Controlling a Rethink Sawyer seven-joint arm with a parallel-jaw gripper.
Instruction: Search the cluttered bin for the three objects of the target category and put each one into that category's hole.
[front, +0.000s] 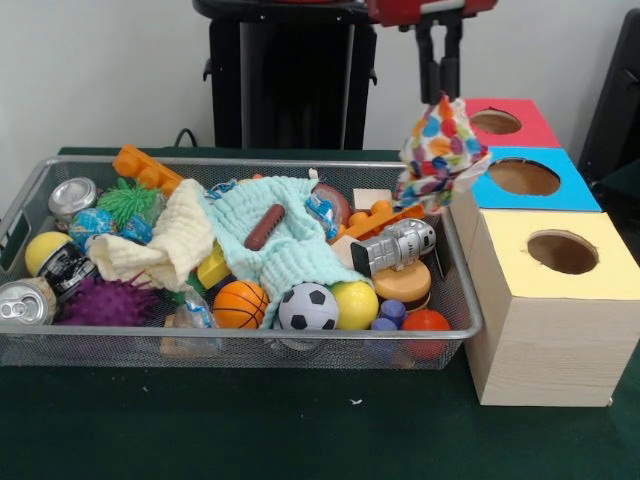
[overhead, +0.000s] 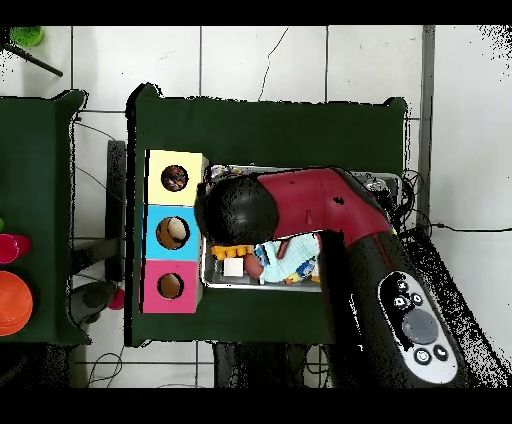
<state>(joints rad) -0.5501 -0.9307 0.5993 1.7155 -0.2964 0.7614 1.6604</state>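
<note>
My gripper (front: 440, 92) hangs from the top of the front view, shut on a polka-dot fabric piece (front: 440, 150) with red, yellow and blue dots. The fabric dangles above the right end of the wire mesh bin (front: 30, 190), in front of the blue-topped box. The yellow-topped box (front: 600, 280) stands nearest the camera, its round dark hole (front: 562, 252) right of and below the fabric. In the overhead view the arm (overhead: 330, 215) covers the gripper and most of the bin (overhead: 392, 180); the yellow box's hole (overhead: 175, 179) shows. A small blue-patterned piece (front: 322, 210) lies by the mint cloth.
The bin holds a mint-green cloth (front: 290, 240), a pale-yellow cloth (front: 165, 245), balls, cans, a purple spiky ball (front: 105, 300) and a silver toy robot (front: 395, 245). The blue-topped box (front: 525, 178) and red-topped box (front: 500, 122) stand behind the yellow one.
</note>
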